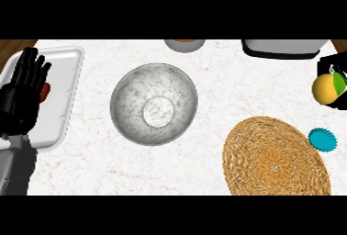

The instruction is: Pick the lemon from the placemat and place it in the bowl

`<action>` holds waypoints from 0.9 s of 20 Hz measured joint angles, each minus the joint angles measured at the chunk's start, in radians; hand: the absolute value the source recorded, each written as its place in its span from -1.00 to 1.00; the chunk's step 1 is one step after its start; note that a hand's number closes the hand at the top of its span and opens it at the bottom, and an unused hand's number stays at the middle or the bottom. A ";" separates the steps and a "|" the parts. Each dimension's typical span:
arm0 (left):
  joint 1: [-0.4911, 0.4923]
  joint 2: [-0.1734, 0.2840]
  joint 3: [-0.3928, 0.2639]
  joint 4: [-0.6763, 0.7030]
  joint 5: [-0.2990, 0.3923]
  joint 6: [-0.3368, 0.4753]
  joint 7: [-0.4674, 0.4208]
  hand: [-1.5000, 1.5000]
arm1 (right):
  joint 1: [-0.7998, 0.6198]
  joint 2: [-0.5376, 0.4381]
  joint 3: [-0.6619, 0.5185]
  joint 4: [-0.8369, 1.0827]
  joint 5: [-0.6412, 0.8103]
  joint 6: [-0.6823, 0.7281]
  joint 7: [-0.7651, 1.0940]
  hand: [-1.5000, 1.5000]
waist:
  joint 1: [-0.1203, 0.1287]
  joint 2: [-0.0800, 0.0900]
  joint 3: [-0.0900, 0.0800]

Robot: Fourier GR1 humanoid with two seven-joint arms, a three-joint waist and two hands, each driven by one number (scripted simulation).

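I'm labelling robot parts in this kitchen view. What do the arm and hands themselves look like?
The left hand is glossy black, with slender segmented fingers and a thumb on a blocky palm. Below it runs a smooth grey forearm, with no cables or markings showing. The right hand shows only as a black shape at the view's right edge.

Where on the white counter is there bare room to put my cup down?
Bare counter lies between the grey bowl and the woven placemat, and in front of the bowl, right of the white tray. The right edge is crowded: right hand with the lemon, plus a teal cup. The open left hand covers the tray.
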State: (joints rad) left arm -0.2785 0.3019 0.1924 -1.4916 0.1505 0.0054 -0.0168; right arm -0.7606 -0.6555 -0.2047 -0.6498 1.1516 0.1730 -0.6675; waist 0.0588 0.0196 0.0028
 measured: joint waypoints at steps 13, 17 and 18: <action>0.014 0.002 0.021 0.011 -0.012 0.020 0.006 0.00 | -0.288 -0.005 -0.102 0.023 -0.215 0.211 -0.108 1.00 | -0.050 -0.022 -0.003; 0.016 0.004 0.029 0.026 -0.015 0.021 -0.008 0.00 | -0.345 0.050 -0.117 -0.011 -0.305 0.307 -0.034 1.00 | -0.061 -0.026 -0.004; 0.012 0.010 0.033 0.027 -0.013 0.018 -0.002 0.00 | -0.363 0.067 -0.112 -0.025 -0.321 0.332 -0.004 1.00 | -0.063 -0.028 -0.004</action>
State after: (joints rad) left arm -0.2663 0.3122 0.2255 -1.4644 0.1373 0.0235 -0.0192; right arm -1.1236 -0.5884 -0.3168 -0.6749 0.8304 0.5047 -0.6717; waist -0.0043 -0.0082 -0.0013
